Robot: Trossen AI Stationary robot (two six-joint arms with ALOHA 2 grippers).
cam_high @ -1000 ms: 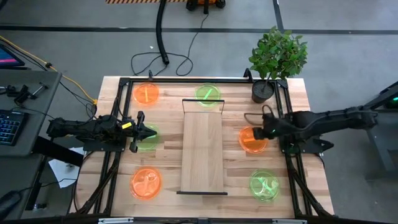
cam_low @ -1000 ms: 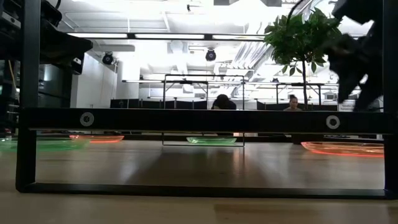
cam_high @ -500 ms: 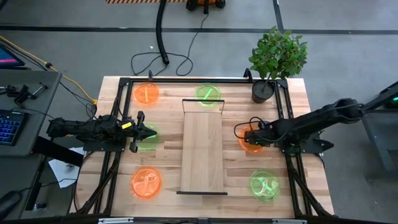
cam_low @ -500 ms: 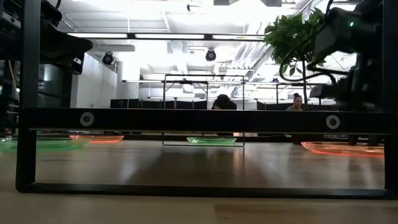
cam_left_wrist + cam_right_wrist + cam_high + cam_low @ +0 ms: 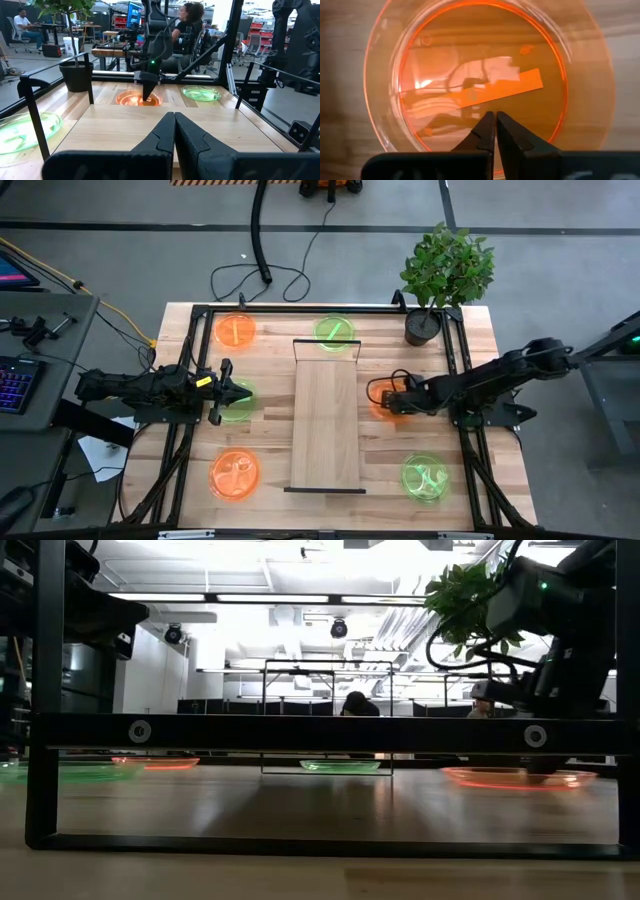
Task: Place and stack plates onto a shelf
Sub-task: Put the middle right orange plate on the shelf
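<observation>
Several neon orange and green plates lie flat around the shelf [image 5: 325,420], a light wood board in mid-table. My right gripper [image 5: 385,402] is shut and points down into the orange plate [image 5: 376,410] just right of the shelf; its wrist view [image 5: 495,117] shows the tips inside the plate [image 5: 485,75]. My left gripper [image 5: 243,394] is shut [image 5: 174,117] over the green plate [image 5: 238,408] left of the shelf. The other plates are orange [image 5: 235,332], green [image 5: 335,332], orange [image 5: 235,475] and green [image 5: 425,477]. My right gripper stands with its shut fingertips on the orange plate's inner floor [image 5: 470,100], a little off its middle. The fingers [image 5: 147,92] come from above, pointing down. The plate lies flat on the tabletop [image 5: 515,778].
A potted plant [image 5: 440,280] stands at the far right corner. Black frame rails [image 5: 190,430] run along the table's left and right sides and its far edge. The shelf's thin black end frames [image 5: 325,345] stand up at both ends. People sit in the room behind.
My right gripper has come down and gone toward the table's left edge, toward the shelf. The orange plate under it has slid along the table the same way and now lies closer to the shelf's right edge.
</observation>
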